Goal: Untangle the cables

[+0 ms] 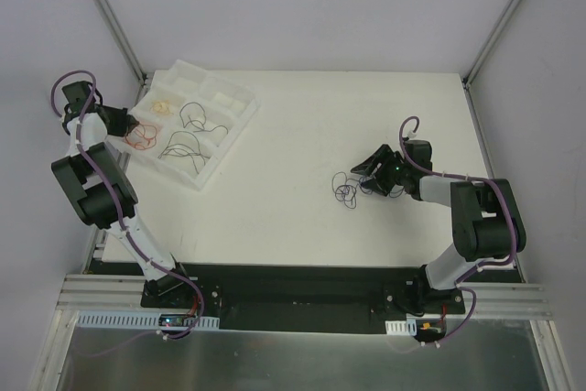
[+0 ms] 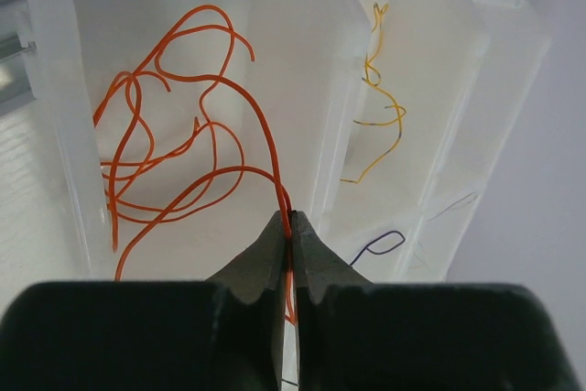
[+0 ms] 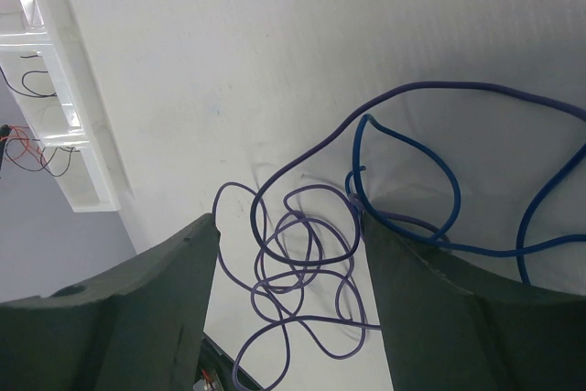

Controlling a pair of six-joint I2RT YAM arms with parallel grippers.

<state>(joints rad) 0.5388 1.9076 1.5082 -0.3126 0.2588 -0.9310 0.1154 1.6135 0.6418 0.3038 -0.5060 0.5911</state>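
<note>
Task is running roughly half done, by my judgement. The tray [image 1: 233,135] at the far left is holding sorted cables by colour: an orange bunch, one yellow cable [image 2: 389,116] in the next compartment, and black loops in others. The strands are overlapping, so orange and black are not countable.

The left gripper [image 2: 291,224] is pinching one orange cable [image 2: 268,139], fingers closed on it, over the orange compartment.

Remaining work: one small tangle [image 1: 346,188] is lying on the table [image 1: 366,98], right of centre. The right gripper [image 3: 286,222] is hovering over it with fingers spread wide, gripping nothing.

The tangle is showing two cables at least: one purple cable [image 3: 302,263], much looped, and one blue cable [image 3: 456,190] crossing it.
</note>
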